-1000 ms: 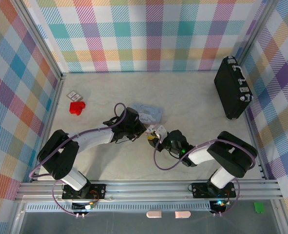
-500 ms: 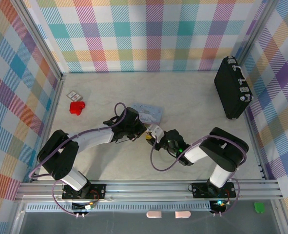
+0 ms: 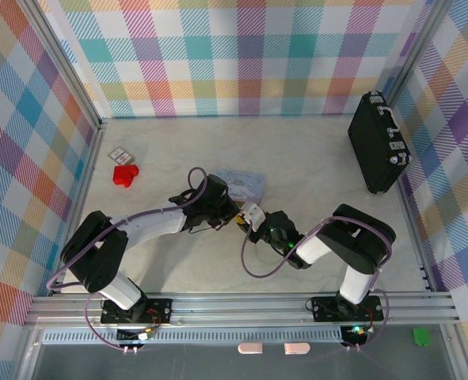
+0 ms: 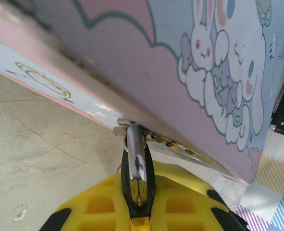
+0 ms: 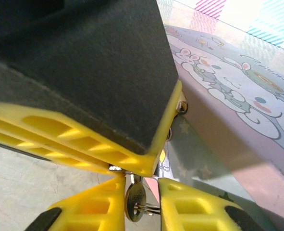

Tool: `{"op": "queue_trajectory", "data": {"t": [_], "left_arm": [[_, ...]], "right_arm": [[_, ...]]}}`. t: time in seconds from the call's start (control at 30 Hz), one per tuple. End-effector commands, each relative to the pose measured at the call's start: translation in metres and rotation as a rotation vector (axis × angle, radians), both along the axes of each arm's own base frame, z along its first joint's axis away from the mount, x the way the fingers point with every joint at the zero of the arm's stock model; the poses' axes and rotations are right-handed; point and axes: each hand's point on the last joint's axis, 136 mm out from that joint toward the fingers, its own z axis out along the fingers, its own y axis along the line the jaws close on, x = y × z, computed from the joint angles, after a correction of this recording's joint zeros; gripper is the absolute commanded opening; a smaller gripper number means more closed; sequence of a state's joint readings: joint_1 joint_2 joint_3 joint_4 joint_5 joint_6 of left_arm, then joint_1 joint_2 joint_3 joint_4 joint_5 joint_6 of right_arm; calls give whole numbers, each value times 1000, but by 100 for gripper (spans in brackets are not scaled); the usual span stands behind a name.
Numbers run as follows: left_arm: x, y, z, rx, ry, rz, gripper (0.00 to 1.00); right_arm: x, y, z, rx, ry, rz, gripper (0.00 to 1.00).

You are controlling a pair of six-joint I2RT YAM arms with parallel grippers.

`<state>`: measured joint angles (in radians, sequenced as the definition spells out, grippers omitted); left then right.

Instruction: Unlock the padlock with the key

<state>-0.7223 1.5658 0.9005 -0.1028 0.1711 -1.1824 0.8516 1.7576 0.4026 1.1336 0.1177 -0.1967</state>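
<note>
Red block (image 3: 125,174): on the table (image 3: 313,158), far left, well apart from both arms.
Left gripper (image 4: 138,175): reaches in to mid-table at the near edge of the tin. Yellow fingers (image 4: 98,202) are drawn together and clamped on the padlock's shackle.
Padlock (image 4: 136,161): silvery shackle stands upright between the left fingers. Its top passes through a small metal hasp on the tin's lower edge. The body is hidden below, between the fingers.
Tin (image 4: 218,72): pale blue and pink, with a cartoon rabbit print. It lies on the table just behind both grippers and touches the shackle at the hasp.
Key (image 5: 134,202): silvery round head with a thin wire ring, hanging in the gap between the right fingers, directly under the left gripper's yellow finger.
Right gripper (image 5: 141,182): nose to nose with the left gripper. Fingers sit close on either side of the key; whether they pinch it cannot be told.
Case (image 3: 378,142): black, far right, against the wall.
</note>
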Motion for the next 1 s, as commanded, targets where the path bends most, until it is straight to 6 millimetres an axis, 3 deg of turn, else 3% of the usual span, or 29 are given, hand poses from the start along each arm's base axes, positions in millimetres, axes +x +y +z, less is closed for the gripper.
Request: {"op": "queue_trajectory", "data": {"t": [0.0,0.3,0.43,0.7,0.97], "left_arm": [[4,-15,29,-65,-51,-29,0],[6,-15,31,-67,-73,-34,0],[7,-14,31,-64,-106,-54,0],[8,-11,33,-40,-178,-120,0],[9,-14,27,-19,-211,-169,0]], "right_arm": [[7,4,8,28,-29,-22,15],[-4,7,11,141,103,-11,1],[-21,19,10,205,264,61,0],[-31,17,-4,359,593,76,0],[-27,12,-17,406,680,21,0]]}}
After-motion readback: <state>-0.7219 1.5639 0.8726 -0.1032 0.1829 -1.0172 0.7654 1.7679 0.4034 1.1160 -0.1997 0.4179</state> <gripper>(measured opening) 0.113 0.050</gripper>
